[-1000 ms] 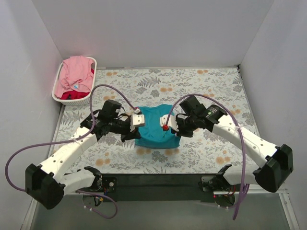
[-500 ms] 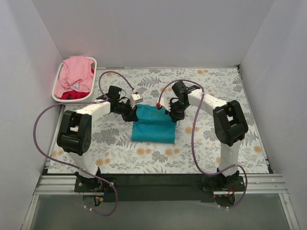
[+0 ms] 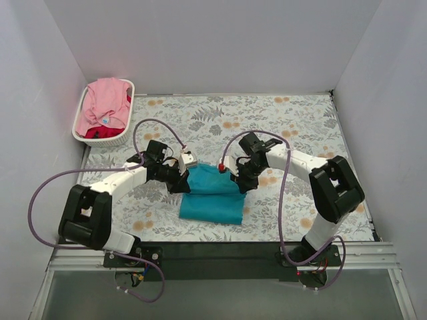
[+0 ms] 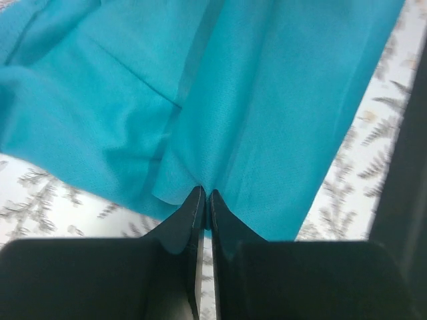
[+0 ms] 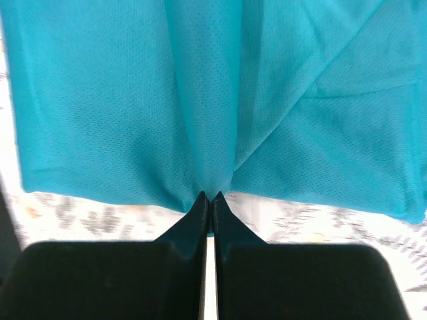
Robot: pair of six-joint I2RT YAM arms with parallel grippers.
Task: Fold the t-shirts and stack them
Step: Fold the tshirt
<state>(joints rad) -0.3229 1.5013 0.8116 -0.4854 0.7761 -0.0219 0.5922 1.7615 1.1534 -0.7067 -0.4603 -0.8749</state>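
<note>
Both grippers have pulled back toward the arm bases since half a second ago. The teal short-sleeved cloth t-shirt (image 3: 212,203) has come with them and now lies farther from the white slatted plastic basket (image 3: 107,141).

From above, the teal shirt is a near rectangle on the flower-printed table covering (image 3: 300,127), well apart from the basket, to its right and nearer the bases. The left gripper (image 3: 186,177) meets the shirt's side edge on the basket's side, about midway along. The right gripper (image 3: 236,179) meets the side edge away from the basket, about midway along. That view does not show the fingertips clearly.

The wrist views do. The left gripper (image 4: 205,195) is clenched on a pinch of teal fabric (image 4: 267,100), which fans out from the black tips in soft creases. The right gripper (image 5: 207,197) is likewise clamped on the shirt (image 5: 120,100), with a narrow pleat running up from its tips. Neither wrist view takes in the basket.

The basket holds a crumpled pink cloth t-shirt (image 3: 103,103) heaped to the rim, with a strip of red cloth t-shirt (image 3: 100,133) showing beneath it on the side nearest the bases.

Up close in the right wrist view the teal fabric is a fine pin-holed mesh knit, and it has a seam line in the left wrist view. The table covering is pale, with grey leaves and orange blooms.
</note>
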